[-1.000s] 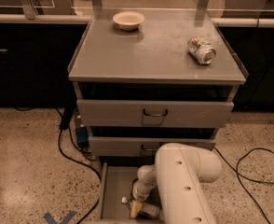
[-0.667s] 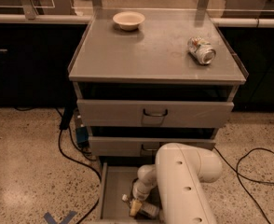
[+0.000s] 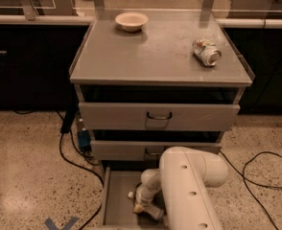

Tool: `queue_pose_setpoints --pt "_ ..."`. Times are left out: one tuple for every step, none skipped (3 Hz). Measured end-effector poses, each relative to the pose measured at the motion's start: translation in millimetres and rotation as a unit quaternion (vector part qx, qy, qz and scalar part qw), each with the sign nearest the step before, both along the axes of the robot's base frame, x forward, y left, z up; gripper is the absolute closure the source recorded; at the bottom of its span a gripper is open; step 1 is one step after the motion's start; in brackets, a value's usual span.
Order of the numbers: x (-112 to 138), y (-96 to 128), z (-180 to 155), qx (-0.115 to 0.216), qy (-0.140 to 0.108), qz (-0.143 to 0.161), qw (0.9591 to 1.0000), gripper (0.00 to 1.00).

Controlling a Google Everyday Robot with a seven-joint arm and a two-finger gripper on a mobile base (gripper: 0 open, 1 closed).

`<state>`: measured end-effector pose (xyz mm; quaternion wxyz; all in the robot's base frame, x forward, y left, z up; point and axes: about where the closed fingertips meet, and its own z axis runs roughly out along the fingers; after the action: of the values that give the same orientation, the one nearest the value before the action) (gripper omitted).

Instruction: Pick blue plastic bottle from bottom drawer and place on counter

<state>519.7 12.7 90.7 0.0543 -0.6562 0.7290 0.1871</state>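
The bottom drawer (image 3: 116, 200) stands pulled out well forward of the front edge of the counter (image 3: 155, 56), so that its tray is open to access from above. The two drawers between it and the counter are drawn out far less. The arm (image 3: 189, 186) reaches down from in front of the counter, which places the gripper (image 3: 142, 204) low inside the tray. The gripper is at the blue plastic bottle (image 3: 154, 211), which lies on its side on the drawer floor, far below counter level. The gripper is closing on the bottle. Judged step: grasp in progress; lift and transfer not yet done. On the counter, a bowl (image 3: 131, 20) occupies the rear left and a crushed can (image 3: 206, 51) the right side. The centre and front are therefore the likely placement zone.
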Motion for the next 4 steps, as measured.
queue_pose_setpoints --pt "0.0 0.0 0.0 0.0 0.0 0.0 1.0 1.0" --pt "0.0 0.0 7.0 0.0 0.0 0.0 1.0 1.0" --pt "-0.7 0.1 12.5 -0.001 -0.001 0.001 1.0 1.0" --pt "-9.2 0.7 52.5 -0.009 -0.014 0.012 0.9998 1.0"
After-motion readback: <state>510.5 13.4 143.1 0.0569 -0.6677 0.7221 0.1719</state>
